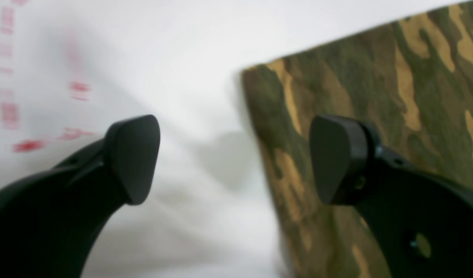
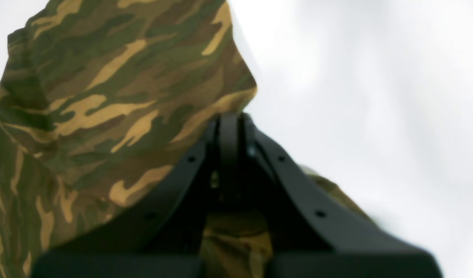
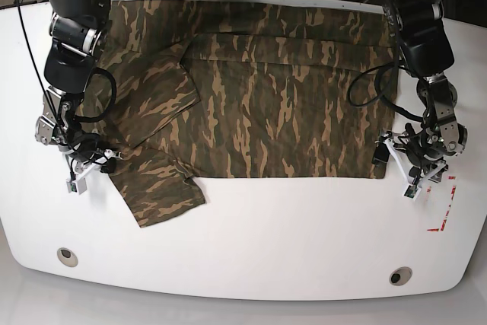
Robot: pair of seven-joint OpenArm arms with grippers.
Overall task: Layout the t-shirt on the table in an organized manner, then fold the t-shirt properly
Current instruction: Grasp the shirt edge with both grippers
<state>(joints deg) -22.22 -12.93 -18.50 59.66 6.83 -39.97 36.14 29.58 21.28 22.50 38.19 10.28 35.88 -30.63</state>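
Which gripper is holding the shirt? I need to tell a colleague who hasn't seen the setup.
On the white table lies a camouflage t-shirt. At its sleeve end, the right gripper is shut on the cloth, whereas the left gripper stands open beside the hem corner.

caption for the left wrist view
Open left gripper straddling the camouflage t-shirt edge on the white table.

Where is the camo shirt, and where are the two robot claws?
t-shirt (image 3: 289, 112), base view, middle of its body.
left claw (image 1: 236, 158), left wrist view, gap between its open fingertips.
right claw (image 2: 228, 123), right wrist view, its shut tips.
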